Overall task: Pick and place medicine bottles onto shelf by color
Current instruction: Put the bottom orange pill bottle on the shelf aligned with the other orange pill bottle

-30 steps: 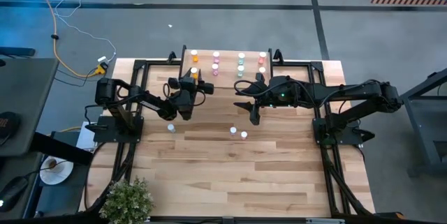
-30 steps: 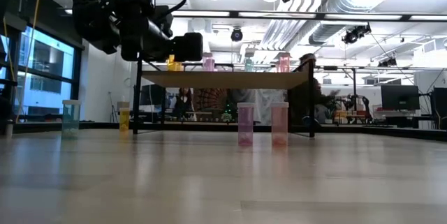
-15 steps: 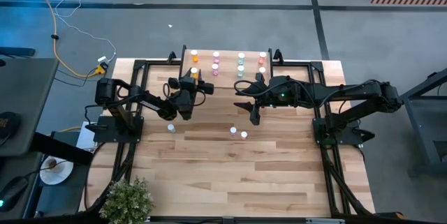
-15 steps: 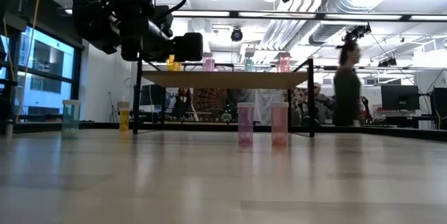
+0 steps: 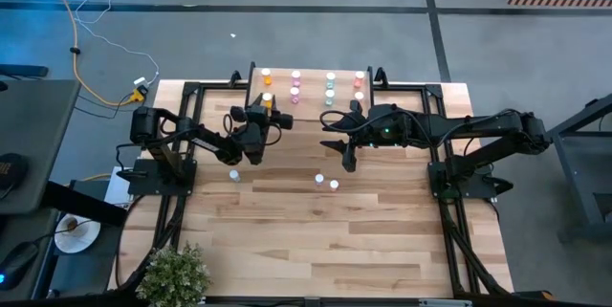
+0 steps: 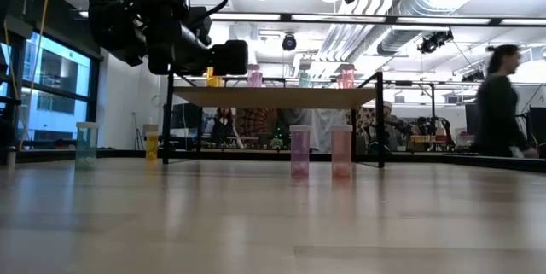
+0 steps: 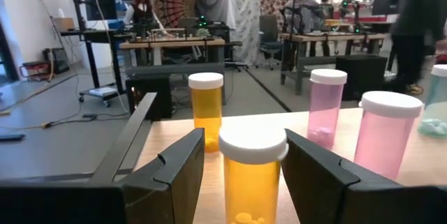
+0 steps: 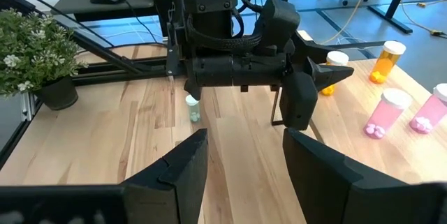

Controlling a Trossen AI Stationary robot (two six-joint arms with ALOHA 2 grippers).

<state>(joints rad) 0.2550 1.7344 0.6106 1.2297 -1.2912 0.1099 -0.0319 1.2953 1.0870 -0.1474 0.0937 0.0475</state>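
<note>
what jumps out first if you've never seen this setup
The left gripper on the shelf, its fingers either side of an orange bottle without clearly touching it. Then the rows of colored bottles standing on the shelf, and the right gripper hanging empty over the table.

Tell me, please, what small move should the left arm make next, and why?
Probably draw the left gripper straight back. Its fingers look slightly apart from the orange bottle, which seems to rest already on the shelf, near another orange one.
</note>
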